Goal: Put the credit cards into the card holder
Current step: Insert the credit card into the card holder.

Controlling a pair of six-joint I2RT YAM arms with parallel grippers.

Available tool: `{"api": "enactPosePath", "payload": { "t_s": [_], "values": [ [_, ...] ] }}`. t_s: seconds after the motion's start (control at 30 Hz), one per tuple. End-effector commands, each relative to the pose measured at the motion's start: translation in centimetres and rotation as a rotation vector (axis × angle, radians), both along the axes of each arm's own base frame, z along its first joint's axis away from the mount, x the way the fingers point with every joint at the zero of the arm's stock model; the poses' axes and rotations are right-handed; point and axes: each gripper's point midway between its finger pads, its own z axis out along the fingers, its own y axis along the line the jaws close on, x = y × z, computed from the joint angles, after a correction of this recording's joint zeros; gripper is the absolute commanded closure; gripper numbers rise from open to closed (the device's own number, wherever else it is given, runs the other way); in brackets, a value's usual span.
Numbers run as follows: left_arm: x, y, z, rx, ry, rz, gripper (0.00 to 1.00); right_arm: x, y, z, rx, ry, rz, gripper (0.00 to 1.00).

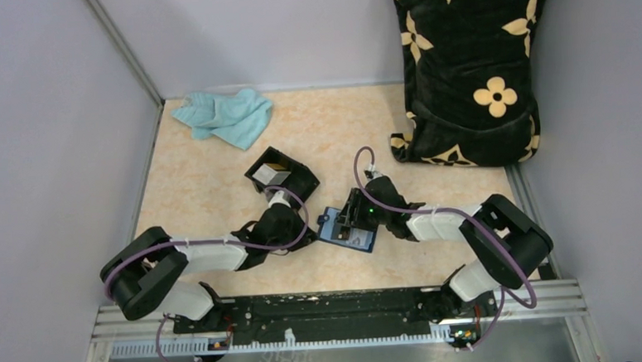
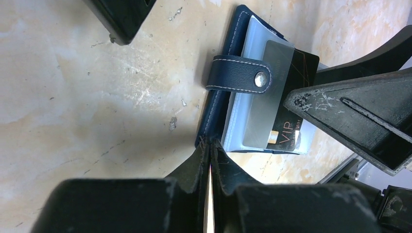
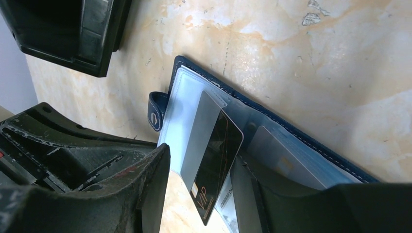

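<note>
Left gripper (image 2: 210,150): fingers pressed together, tips set against the near corner of the card holder (image 2: 214,114). Whether the cover edge is pinched cannot be told.

Right gripper (image 3: 204,162): fingers spread, positioned either side of a black "VIP" card (image 2: 294,128). No grip on the card is seen.

The card holder is laid open and flat on the surface (image 1: 202,187), between the two grippers and just ahead of the arm bases. Its snap tab (image 2: 239,74) sticks up from the left edge, off the clear sleeves (image 3: 182,121). The black card is tilted and part-way inside a sleeve, with the printed end sticking out toward the right gripper. A pale card (image 3: 274,153) is seen tucked in a sleeve on the other half.

Further out, a black square box (image 1: 294,182) is placed just beyond the left gripper. Pale and yellowish cards (image 1: 270,174) are seen inside it.

A teal cloth (image 1: 225,117) is crumpled at the far left of the surface. A black cushion (image 1: 469,57) with cream flowers is propped at the far right, against the back wall.
</note>
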Motion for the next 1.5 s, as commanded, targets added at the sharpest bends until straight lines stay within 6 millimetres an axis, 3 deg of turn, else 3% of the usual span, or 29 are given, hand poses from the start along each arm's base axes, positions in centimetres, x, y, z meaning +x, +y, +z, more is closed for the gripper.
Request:
{"api": "enactPosePath", "payload": {
  "t_s": [0.0, 0.57, 0.73, 0.97, 1.33, 1.47],
  "values": [
    [-2.0, 2.6, -3.1, 0.117, 0.070, -0.006, 0.91, -1.5, -4.3, -3.6, -0.208, 0.062, -0.046, 0.51],
    [-2.1, 1.4, -3.7, 0.116, 0.092, -0.039, 0.93, -1.1, -4.6, -2.1, -0.236, 0.036, -0.044, 0.51],
    [-1.9, 1.2, -2.9, 0.090, 0.066, -0.036, 0.91, -1.0, -4.8, -1.7, -0.253, 0.022, -0.032, 0.51],
    [-1.9, -0.5, -2.2, 0.071, 0.045, -0.089, 0.88, -1.0, -5.2, -1.2, -0.318, 0.008, 0.007, 0.47],
    [-3.0, -2.6, -2.3, 0.025, 0.062, -0.128, 0.88, -1.6, -6.9, -2.5, -0.414, 0.037, -0.001, 0.42],
    [-3.2, -3.7, -1.0, -0.054, 0.036, -0.130, 0.88, -1.5, -7.0, -2.4, -0.413, 0.030, -0.008, 0.42]
  ]
}}
